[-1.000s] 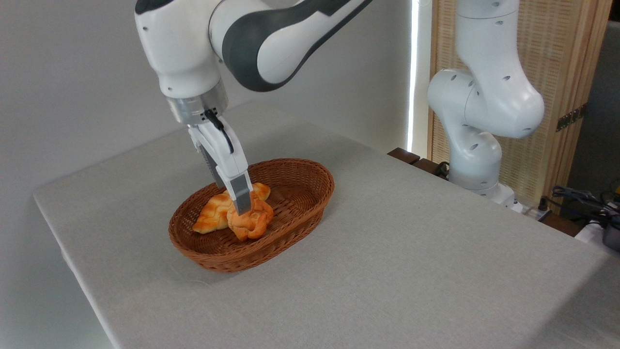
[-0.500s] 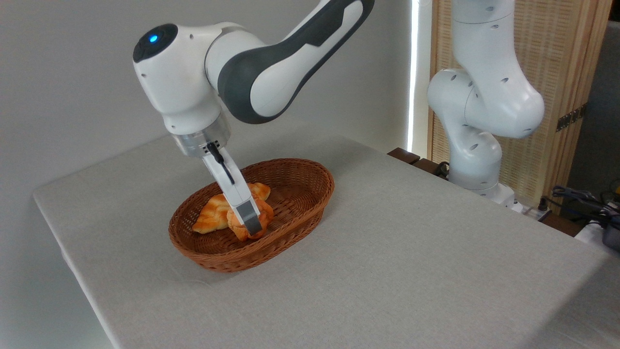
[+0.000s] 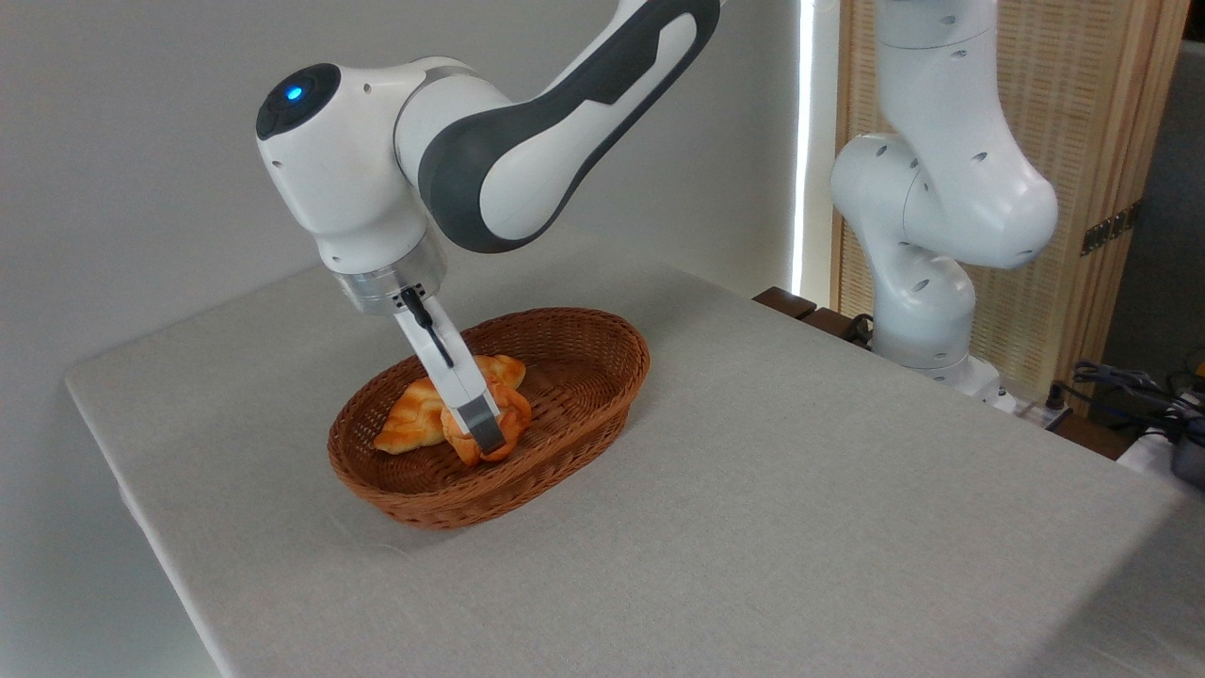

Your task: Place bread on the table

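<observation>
Over basket (image 3: 565, 395): arm slanted, pincer (image 3: 485, 441) on bread (image 3: 513, 424).

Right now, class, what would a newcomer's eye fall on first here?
The big white arm reaching down from the upper left, its gripper down in the brown basket at the middle of the grey table. Under the gripper sits an orange bun, with a paler loaf beside it.

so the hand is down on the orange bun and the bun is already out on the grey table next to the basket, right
Not quite. The camera view shows the bread inside the wicker basket, beside the paler braided loaf, not out on the table. The hand is down on it.
</observation>
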